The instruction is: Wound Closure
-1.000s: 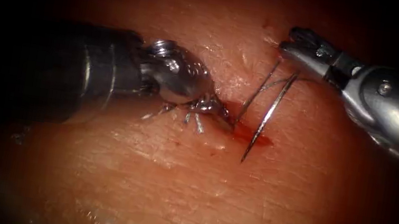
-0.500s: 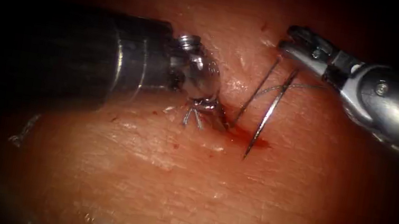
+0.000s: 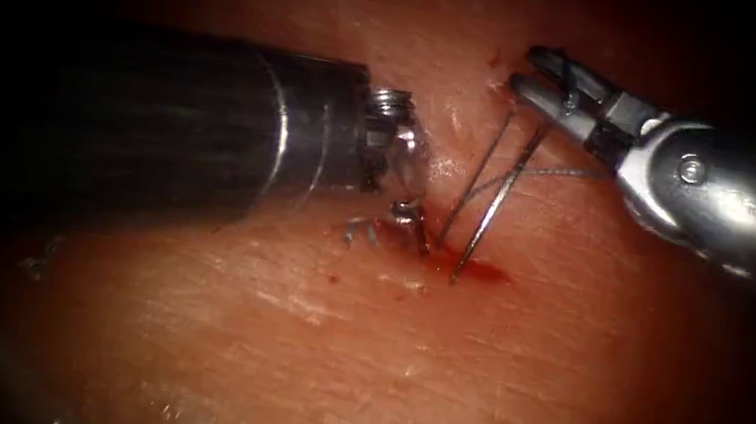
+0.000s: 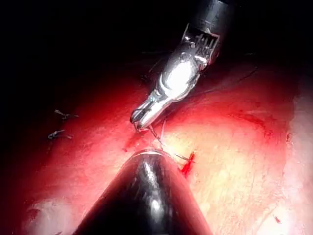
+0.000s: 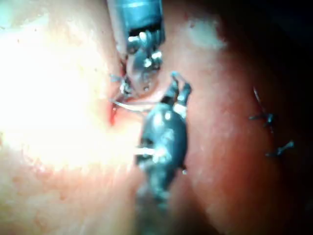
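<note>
Steel needle tip in red fluid | right tool clamps needle's end | left tool jaws unclear

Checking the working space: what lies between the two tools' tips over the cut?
In the endoscope view, between the left tool and right tool stand the needle, held by the right tool, and thread strands.

tissue, red fluid, knotted thread ends
</note>
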Tool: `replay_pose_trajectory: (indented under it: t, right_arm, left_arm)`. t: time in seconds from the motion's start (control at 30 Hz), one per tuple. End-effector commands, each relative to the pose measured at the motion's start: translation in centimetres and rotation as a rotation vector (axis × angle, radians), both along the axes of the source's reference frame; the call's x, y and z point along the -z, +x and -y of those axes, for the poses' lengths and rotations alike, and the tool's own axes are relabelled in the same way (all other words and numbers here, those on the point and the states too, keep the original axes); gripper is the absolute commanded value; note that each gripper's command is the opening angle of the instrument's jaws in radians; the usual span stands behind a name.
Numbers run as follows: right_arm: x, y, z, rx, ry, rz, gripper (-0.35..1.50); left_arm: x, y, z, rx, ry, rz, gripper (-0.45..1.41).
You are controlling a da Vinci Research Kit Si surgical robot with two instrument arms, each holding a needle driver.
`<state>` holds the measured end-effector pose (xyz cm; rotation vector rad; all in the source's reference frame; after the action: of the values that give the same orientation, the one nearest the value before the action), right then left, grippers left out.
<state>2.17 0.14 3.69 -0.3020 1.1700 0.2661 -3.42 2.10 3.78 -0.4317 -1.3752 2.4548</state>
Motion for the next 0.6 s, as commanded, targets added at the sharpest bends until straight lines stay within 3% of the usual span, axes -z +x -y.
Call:
replay_pose_trajectory:
  t: [0.03,0.3,0.6]
  right_arm:
    - [-0.07,0.12,-0.06,0.011,-0.027,0.012,-0.35]
    - [-0.32,0.2,-0.03,0.041,-0.062,0.064,-0.35]
    - [-0.37,0.19,-0.08,0.046,-0.091,0.093,-0.35]
  left_arm:
    - [0.0,-0.04,-0.05,-0.003,0.005,0.01,-0.08]
    - [0.1,0.01,-0.01,-0.005,0.003,0.025,-0.06]
    - [0.15,0.05,0.07,-0.003,0.002,0.036,-0.05]
